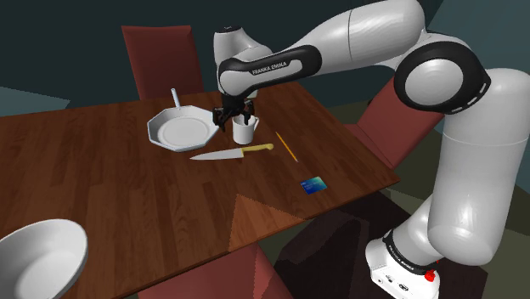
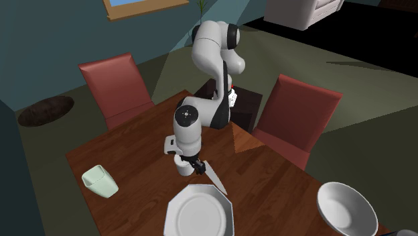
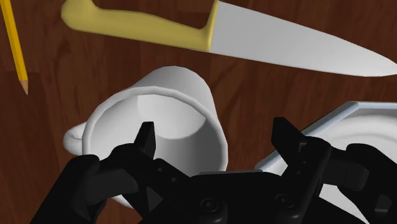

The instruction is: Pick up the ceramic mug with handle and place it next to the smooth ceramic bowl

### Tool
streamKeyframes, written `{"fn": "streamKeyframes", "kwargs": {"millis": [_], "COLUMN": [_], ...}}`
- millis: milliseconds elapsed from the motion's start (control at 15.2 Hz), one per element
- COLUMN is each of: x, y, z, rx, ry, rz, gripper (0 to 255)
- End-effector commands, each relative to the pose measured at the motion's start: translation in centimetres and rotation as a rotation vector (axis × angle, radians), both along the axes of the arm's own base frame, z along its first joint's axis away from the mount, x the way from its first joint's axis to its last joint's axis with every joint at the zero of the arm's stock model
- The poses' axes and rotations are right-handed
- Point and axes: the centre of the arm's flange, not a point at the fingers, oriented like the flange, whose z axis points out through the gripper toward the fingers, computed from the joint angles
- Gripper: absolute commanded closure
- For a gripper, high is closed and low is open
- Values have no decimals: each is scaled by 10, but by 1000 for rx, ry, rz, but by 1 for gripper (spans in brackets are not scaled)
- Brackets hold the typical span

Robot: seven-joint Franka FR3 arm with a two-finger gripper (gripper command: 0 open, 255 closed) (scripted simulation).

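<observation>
Working the grasp step: hovering over the white mug (image 1: pixel 245 130), sitting upright at centre frame in the shoulder view on the wooden table (image 1: pixel 85 170), just right of the octagonal plate (image 1: pixel 178 130) and just above the yellow-handled knife (image 1: pixel 231 153). Holding the gripper (image 3: pixel 215 127) spread wide, clasping nothing; straddling the mug's wall on the side away from the handle, one finger (image 3: pixel 146 137) over the hollow, the other outside it toward the plate's rim. Judging for a clean pinch: sinking a little lower, centring the wall between both pads, closing gently, keeping the outer finger off the plate, then lifting straight up to clear knife and pencil (image 1: pixel 286 146). Taking finger placement and handle direction from the wrist view — not readable from the two outer views, with the hand sitting over the mug there. Taking the route from the outer views instead — locating the white bowl (image 1: pixel 38 255) at lower left of the shoulder frame, lower right of the second exterior frame, well apart from the mug. Also noting a pale green container (image 2: pixel 100 181) at lower left of the second exterior frame.
</observation>
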Motion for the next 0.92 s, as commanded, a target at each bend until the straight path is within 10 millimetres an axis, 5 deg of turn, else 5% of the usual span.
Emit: {"fn": "streamKeyframes", "kwargs": {"millis": [0,594,858], "x": [0,0,0], "y": [0,0,0], "z": [0,0,21], "rx": [0,0,0], "ry": [0,0,0], "rz": [0,0,0], "gripper": [255,255,255]}}
